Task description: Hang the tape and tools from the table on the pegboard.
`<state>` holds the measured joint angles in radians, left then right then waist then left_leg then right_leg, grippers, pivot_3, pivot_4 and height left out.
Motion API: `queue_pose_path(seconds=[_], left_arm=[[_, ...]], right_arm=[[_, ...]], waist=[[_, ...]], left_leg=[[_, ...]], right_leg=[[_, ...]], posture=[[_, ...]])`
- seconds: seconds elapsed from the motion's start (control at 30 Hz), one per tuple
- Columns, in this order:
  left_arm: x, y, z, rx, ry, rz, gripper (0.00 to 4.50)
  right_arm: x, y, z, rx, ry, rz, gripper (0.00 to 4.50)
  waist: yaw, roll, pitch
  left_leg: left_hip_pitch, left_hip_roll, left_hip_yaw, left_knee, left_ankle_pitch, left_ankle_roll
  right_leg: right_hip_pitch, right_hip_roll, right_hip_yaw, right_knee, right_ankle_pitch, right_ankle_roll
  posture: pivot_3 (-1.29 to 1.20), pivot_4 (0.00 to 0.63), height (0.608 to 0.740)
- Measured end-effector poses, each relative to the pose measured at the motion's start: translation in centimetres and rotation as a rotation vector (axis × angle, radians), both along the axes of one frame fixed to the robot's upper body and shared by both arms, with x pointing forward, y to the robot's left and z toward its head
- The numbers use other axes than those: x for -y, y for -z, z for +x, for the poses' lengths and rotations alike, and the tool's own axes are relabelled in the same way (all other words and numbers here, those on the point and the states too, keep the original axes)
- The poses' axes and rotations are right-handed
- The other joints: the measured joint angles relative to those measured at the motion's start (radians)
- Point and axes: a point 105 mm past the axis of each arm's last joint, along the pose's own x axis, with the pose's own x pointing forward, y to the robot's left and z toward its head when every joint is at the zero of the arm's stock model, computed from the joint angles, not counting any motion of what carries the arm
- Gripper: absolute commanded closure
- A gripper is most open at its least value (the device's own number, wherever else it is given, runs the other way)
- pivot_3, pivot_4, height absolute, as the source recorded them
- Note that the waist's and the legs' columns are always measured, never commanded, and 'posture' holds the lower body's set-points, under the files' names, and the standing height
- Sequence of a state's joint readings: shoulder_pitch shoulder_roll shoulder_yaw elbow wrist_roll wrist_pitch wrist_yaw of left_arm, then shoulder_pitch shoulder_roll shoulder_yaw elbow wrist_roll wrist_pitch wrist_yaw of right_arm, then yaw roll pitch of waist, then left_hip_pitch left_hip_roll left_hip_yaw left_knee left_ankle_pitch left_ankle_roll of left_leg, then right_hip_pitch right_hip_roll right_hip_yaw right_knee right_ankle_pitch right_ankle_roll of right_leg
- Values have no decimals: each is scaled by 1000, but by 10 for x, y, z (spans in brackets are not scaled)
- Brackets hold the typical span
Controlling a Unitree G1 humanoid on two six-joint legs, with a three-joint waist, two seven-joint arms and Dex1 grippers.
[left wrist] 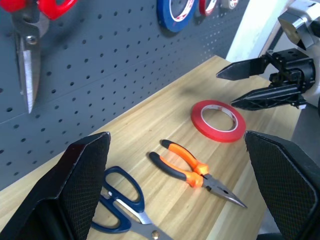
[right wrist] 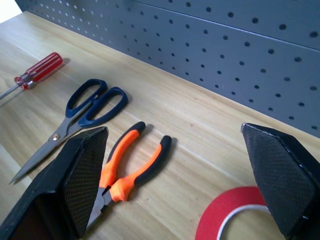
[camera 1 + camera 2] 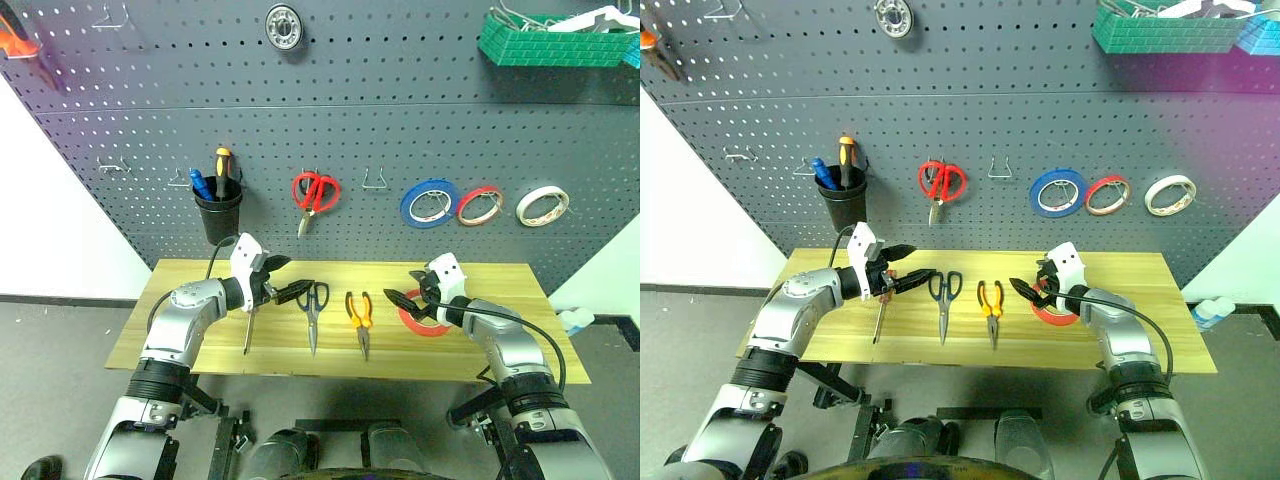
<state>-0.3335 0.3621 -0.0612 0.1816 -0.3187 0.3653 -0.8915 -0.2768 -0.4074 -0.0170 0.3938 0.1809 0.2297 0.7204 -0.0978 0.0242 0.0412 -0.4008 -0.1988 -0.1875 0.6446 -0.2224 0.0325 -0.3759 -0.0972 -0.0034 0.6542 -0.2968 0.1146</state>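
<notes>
- The left pincer [image 3: 290, 291] is hovering with its fingers spread wide and gripping nothing, well above the red handle of the screwdriver [image 3: 248, 330] and beside the handles of the dark blue scissors [image 3: 312, 315].
- The right pincer [image 3: 408, 300] is likewise standing released and empty, its black fingertips pointing toward the middle of the table [image 3: 500, 350] and hanging over the far left edge of the red tape [image 3: 428, 318].
- The red tape is lying flat on the table, at the right end of the row of things.
- Between the two pincers the pliers [image 3: 359, 320] with orange-and-black handles are lying with their nose toward the table's front edge; the scissors are lying just left of them, blades also toward the front, and the screwdriver is lying farthest left.
- The pegboard [image 3: 400, 120] is standing behind the table, carrying red-handled scissors [image 3: 314, 196], a blue roll [image 3: 429, 203], a red roll [image 3: 480, 205] and a white roll [image 3: 542, 206] on hooks.
- A black cup [image 3: 218, 215] on the pegboard is holding a yellow-and-black screwdriver, and a green basket [image 3: 550, 42] is hanging at upper right.
- No readable writing is showing on any item.
</notes>
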Motion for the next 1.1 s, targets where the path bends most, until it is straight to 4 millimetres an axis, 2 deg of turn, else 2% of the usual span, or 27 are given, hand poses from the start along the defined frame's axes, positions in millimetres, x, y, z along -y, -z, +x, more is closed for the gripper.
queue_pose_path(seconds=[0.67, 0.93, 1.1], left_arm=[[-2, -3, -4, -10, 30, 2, 16], [-17, -19, -19, -55, 171, 67, 16], [-11, -23, -22, -46, 228, 89, 16]], right_arm=[[5, -2, 2, 16, 28, -20, 0], [24, -4, 3, 23, 62, -104, 0], [31, 0, -4, -20, 15, -178, 0]], waist=[[0, 0, 0], [1, 1, 0], [4, 1, 0]], left_leg=[[1, 2, 2, -2, 0, -1], [2, 2, 2, -3, 0, -1], [1, 2, 3, -3, 0, -1]], right_leg=[[-2, 1, 3, 1, 0, -2], [-3, 2, 4, 2, -1, -2], [-3, 1, 5, 2, -1, -2]], posture=[[-164, 0, 740], [-153, 0, 740], [-153, 0, 740]])
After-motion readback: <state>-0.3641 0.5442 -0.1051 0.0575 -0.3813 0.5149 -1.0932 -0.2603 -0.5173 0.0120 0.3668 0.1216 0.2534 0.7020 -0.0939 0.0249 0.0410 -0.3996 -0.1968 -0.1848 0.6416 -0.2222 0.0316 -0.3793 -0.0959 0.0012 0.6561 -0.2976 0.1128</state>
